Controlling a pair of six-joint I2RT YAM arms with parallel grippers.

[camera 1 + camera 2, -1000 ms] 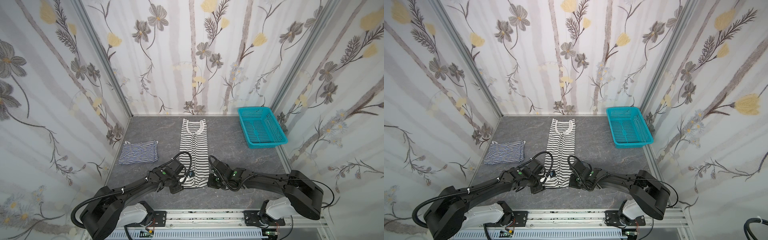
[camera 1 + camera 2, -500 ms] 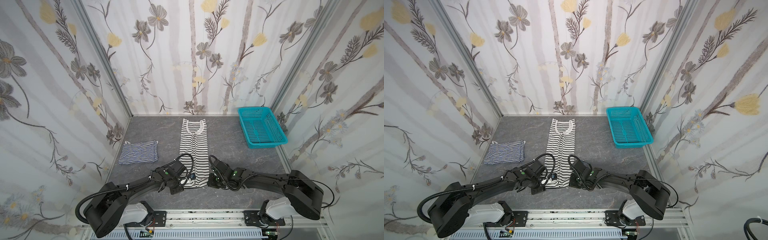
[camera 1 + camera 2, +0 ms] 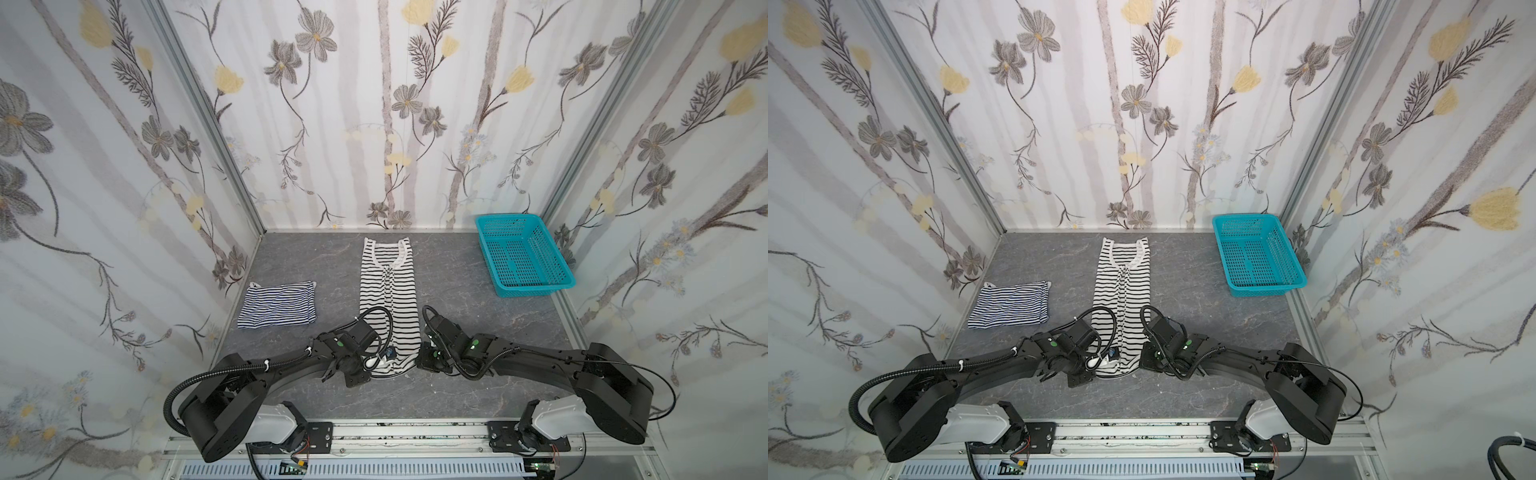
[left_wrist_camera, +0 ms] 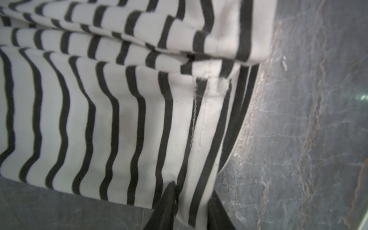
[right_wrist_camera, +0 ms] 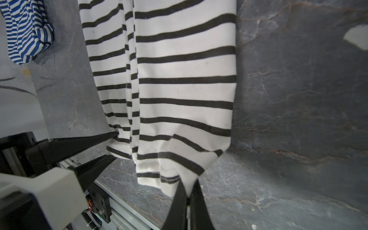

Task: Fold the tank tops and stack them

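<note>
My left gripper (image 5: 115, 146) has just narrowed around the lower-left hem corner of the soft black-and-white wide-striped tank top (image 3: 388, 291). A small gap still shows between the jaws with cloth inside it, so I judge that pinch unfinished. My right gripper (image 5: 188, 197) stays clamped on the opposite hem corner. The top lies as a long strip up the centre of both top views, hem at lower centre. The folded navy-and-white thin-striped tank top (image 3: 277, 305) sits at centre left, well apart. With both corners held, I can carry the hem toward the neckline.
</note>
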